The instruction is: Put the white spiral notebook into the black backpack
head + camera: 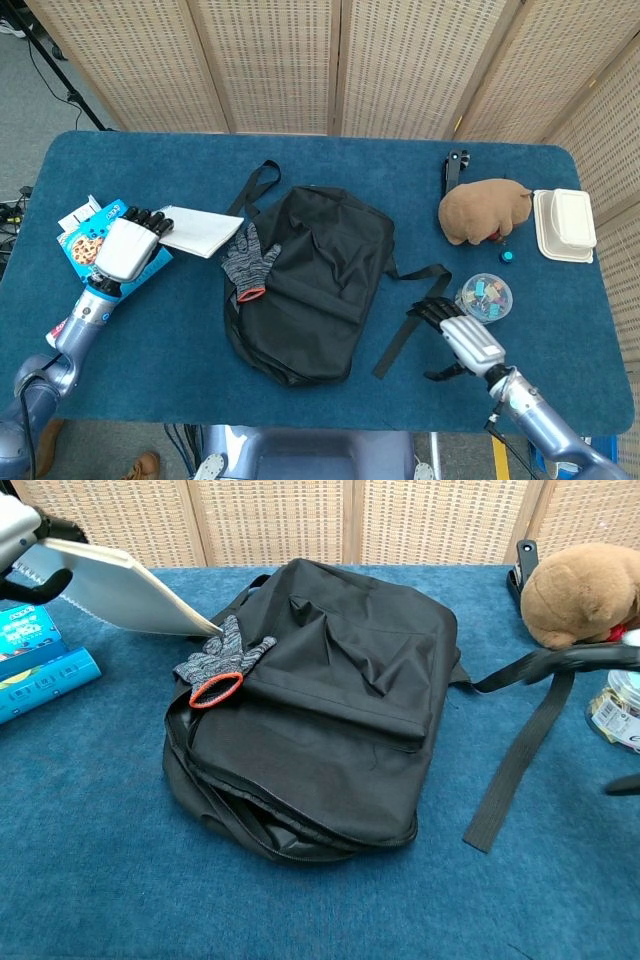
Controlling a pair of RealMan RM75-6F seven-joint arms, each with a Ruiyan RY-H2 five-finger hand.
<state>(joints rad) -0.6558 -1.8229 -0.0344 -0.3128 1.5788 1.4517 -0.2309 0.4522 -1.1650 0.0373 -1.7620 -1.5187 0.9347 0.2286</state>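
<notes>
The white spiral notebook [198, 231] is lifted off the bench [330, 160] and tilted, its left edge gripped by the left hand [125, 247], whose fingers [143, 216] curl over that edge. In the chest view its low right corner comes down just beside the grey knit glove [217, 662]. That glove, with an orange cuff, lies on the left shoulder of the black backpack [310, 280], between the notebook and the bag. The backpack lies flat at mid-bench; the chest view shows a zipper gap along its near edge. One strap [410, 315] trails to the right.

Under and left of the left hand lies a blue cookie box [85, 240], with a tube [58, 331] nearer.

The right hand [455, 335] hovers near the strap's end, fingers spread and holding nothing. Just right of it stands a clear jar [484, 298] of small coloured items. Farther back sit a brown plush toy [484, 210], a white lidded container [563, 224] and a black stapler [455, 166].
</notes>
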